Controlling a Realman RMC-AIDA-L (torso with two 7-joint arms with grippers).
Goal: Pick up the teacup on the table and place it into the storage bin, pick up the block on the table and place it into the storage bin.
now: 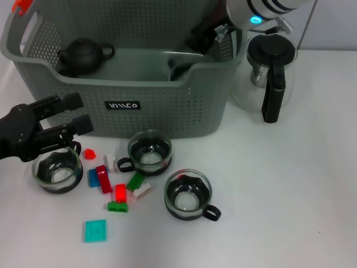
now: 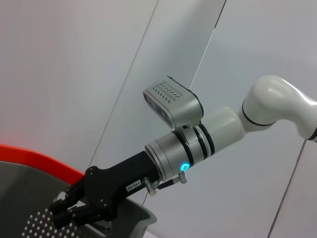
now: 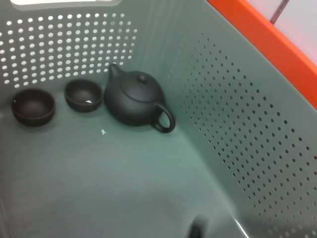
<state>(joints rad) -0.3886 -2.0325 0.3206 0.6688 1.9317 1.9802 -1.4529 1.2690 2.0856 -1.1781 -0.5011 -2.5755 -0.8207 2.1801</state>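
Note:
Three glass teacups with black bases stand in front of the storage bin [image 1: 162, 106]: one [image 1: 56, 170] at the left, one [image 1: 149, 152] in the middle, one [image 1: 188, 194] nearer the front. Small blocks lie between them, among them a red block [image 1: 104, 178], a green block [image 1: 117, 206] and a flat teal block [image 1: 95, 230]. My left gripper [image 1: 78, 113] hangs open just above and behind the left teacup, holding nothing. My right gripper [image 2: 67, 213] reaches down into the bin's right end [image 1: 209, 36].
A glass coffee pot [image 1: 270, 72] with a black handle stands right of the bin. Inside the bin sit a black teapot [image 3: 133, 99] and two small dark cups [image 3: 33, 106] [image 3: 84, 95]. Orange clips [image 1: 22, 5] mark the rim.

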